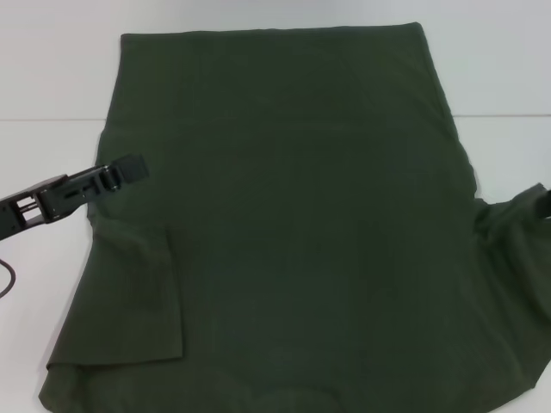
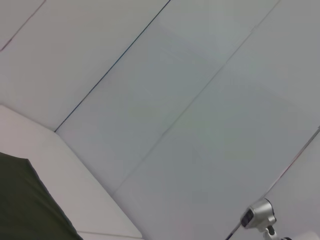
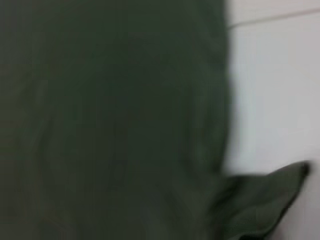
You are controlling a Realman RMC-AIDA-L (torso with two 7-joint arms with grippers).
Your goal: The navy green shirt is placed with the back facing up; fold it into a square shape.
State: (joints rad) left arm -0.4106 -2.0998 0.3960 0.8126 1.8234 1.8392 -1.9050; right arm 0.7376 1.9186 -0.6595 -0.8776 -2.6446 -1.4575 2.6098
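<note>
The navy green shirt (image 1: 301, 224) lies spread flat on the white table, plain side up, and fills most of the head view. Its left sleeve (image 1: 142, 297) is folded inward onto the body. My left gripper (image 1: 129, 167) is low at the shirt's left edge, its tip over the cloth. My right gripper (image 1: 546, 200) just shows at the right border, where the right sleeve (image 1: 512, 219) bunches up to it as if pinched. The right wrist view shows the shirt (image 3: 115, 125) close up, with the pointed sleeve end (image 3: 272, 197). A corner of the shirt (image 2: 25, 205) shows in the left wrist view.
The white table (image 1: 52, 77) is bare to the left of and behind the shirt. A dark cable (image 1: 7, 280) loops at the left border. The left wrist view looks up at pale wall panels (image 2: 190, 110) and a small metal fitting (image 2: 257, 215).
</note>
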